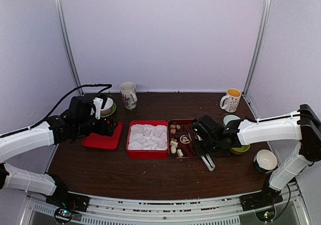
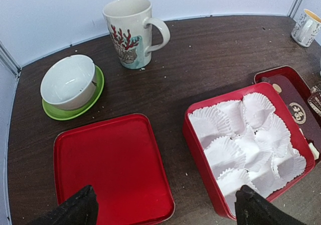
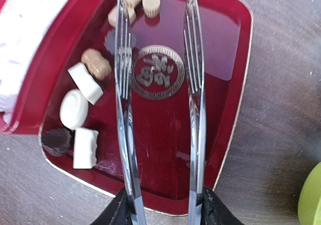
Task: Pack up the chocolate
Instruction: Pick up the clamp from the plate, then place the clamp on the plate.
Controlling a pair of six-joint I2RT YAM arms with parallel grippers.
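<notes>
My left gripper (image 2: 165, 210) hangs over the near edge of the red lid (image 2: 113, 165), fingers spread wide and holding nothing. I judge it is parked there to stay out of the way and within reach of the lid for closing later. Just right of the lid on the tabletop (image 2: 210, 54) stands the red box (image 2: 200, 150), its white paper cups (image 2: 251, 135) all bare, so packing has not begun.

Beside the box lies the dark red tray (image 3: 200, 150), and the chocolate (image 3: 83, 82) sits in it, bunched along the side nearest the box: cream blocks, a tan piece, a dark one, more at the far corner.

My right gripper (image 3: 165, 212) is clamped on the handle end of the tongs (image 3: 123, 84). I squeeze only lightly, so the blades stay apart over the tray's emblem, ready to straddle a piece.
</notes>
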